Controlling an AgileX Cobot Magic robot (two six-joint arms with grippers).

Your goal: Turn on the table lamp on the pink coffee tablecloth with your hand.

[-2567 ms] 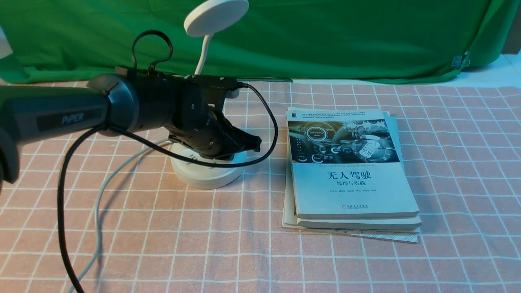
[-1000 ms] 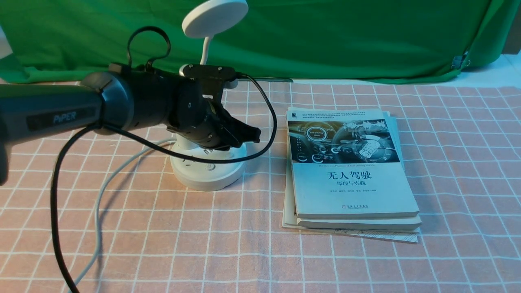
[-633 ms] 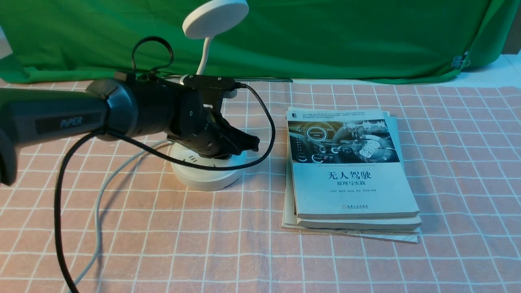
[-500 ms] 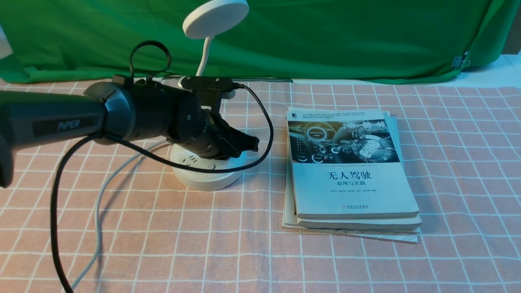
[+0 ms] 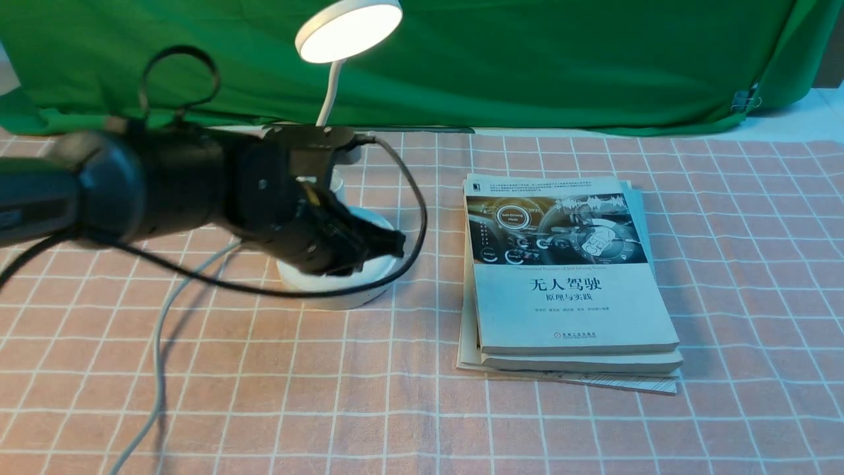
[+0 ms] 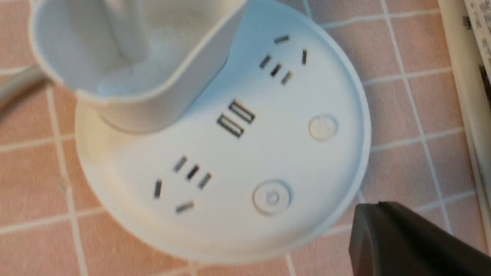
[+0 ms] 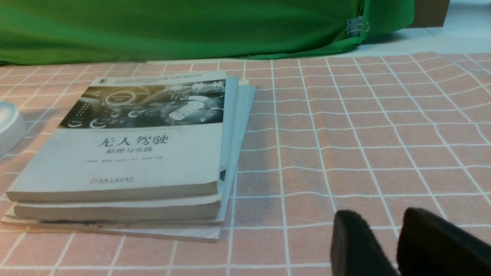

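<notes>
We find the lamp [image 5: 349,30] lit; our left fingers [image 6: 378,207] near its base — closed, empty; right fingers [image 7: 378,226] slightly parted, empty.

The front view looks forward from the robot's own side, between its two arms, tilted down across the salmon-pink tablecloth with a thin white grid [image 5: 527,422] to the hanging plain green cloth [image 5: 560,66] behind it. It is the widest view.

The left wrist view looks steeply down from the left arm, close over the round white socket base of the lamp [image 6: 238,165], which fills much of it.

The right wrist view looks forward from the right arm, low and slanting over the tablecloth, nearer to the stack of pale paperback books [image 7: 115,161] than the front view.

All three share the tablecloth, the base and the books, the last only as an edge in the left wrist view; the front and right wrist views also share the green cloth.
</notes>
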